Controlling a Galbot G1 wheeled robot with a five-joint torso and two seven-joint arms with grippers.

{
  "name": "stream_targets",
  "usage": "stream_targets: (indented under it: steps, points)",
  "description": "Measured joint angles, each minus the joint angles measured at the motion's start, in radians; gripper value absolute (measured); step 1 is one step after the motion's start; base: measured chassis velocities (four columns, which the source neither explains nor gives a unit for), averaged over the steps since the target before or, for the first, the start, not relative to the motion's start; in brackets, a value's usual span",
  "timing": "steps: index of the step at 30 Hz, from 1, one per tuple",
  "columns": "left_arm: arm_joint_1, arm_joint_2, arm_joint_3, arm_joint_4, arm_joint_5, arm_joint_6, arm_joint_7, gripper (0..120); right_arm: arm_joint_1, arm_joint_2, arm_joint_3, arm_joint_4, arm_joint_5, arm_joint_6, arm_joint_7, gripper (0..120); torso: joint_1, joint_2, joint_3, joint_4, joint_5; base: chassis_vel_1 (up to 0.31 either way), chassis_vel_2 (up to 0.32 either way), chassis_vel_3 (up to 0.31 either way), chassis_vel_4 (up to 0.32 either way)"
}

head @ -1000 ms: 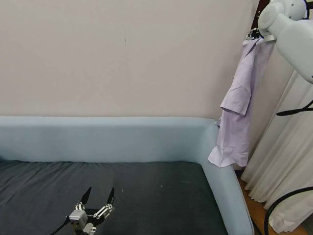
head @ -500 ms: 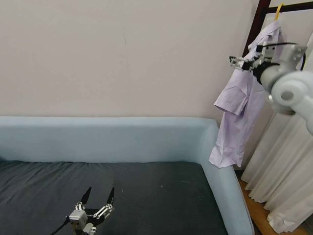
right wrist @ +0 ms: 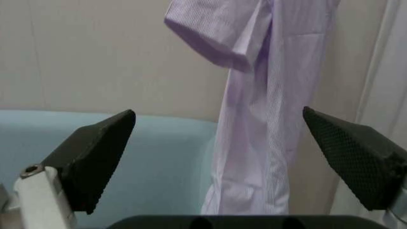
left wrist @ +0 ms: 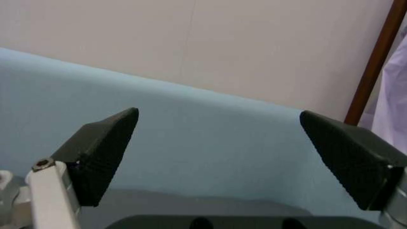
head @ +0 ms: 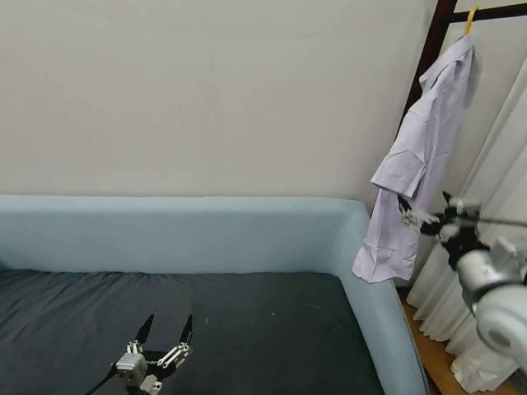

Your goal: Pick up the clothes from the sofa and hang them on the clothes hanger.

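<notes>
One limp, light lilac striped shirt (head: 420, 156) hangs, best held by its collar. Right gripper (head: 410, 216) sits beside its hem and left gripper (head: 170, 322) over the pale-blue sofa (head: 206, 234); both jaws are released.

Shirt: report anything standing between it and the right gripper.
Nothing visible does. The right gripper, open, faces the lilac shirt hanging on the yellow hanger, with only clear air between. The left gripper hangs open low over the sofa seat.
</notes>
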Motion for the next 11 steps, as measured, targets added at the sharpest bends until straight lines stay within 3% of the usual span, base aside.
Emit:
stream_targets:
  steps: [2, 3, 4, 6, 11]
  points:
    - [0.000, 0.000, 0.000, 0.000, 0.000, 0.000, 0.000, 100, -0.167, 0.160, 0.017, 0.005, -0.198, 0.146, -0.090, 100, 0.000, 0.000, 0.000, -0.0003, -0.0002, 0.000, 0.000, 0.000, 0.000]
    - [0.000, 0.000, 0.000, 0.000, 0.000, 0.000, 0.000, 100, -0.167, 0.160, 0.017, 0.005, -0.198, 0.146, -0.090, 100, 0.000, 0.000, 0.000, -0.0003, -0.0002, 0.000, 0.000, 0.000, 0.000]
    - [0.000, 0.000, 0.000, 0.000, 0.000, 0.000, 0.000, 100, -0.257, 0.254, 0.020, 0.005, -0.304, 0.240, -0.145, 100, 0.000, 0.000, 0.000, -0.0005, -0.0003, 0.000, 0.000, 0.000, 0.000]
    - [0.000, 0.000, 0.000, 0.000, 0.000, 0.000, 0.000, 100, -0.341, 0.352, 0.002, 0.010, -0.381, 0.333, -0.192, 100, 0.000, 0.000, 0.000, -0.0002, -0.0009, 0.000, 0.000, 0.000, 0.000]
    - [0.000, 0.000, 0.000, 0.000, 0.000, 0.000, 0.000, 100, -0.385, 0.432, -0.032, 0.007, -0.447, 0.408, -0.212, 100, 0.000, 0.000, 0.000, 0.0007, -0.0007, 0.000, 0.000, 0.000, 0.000]
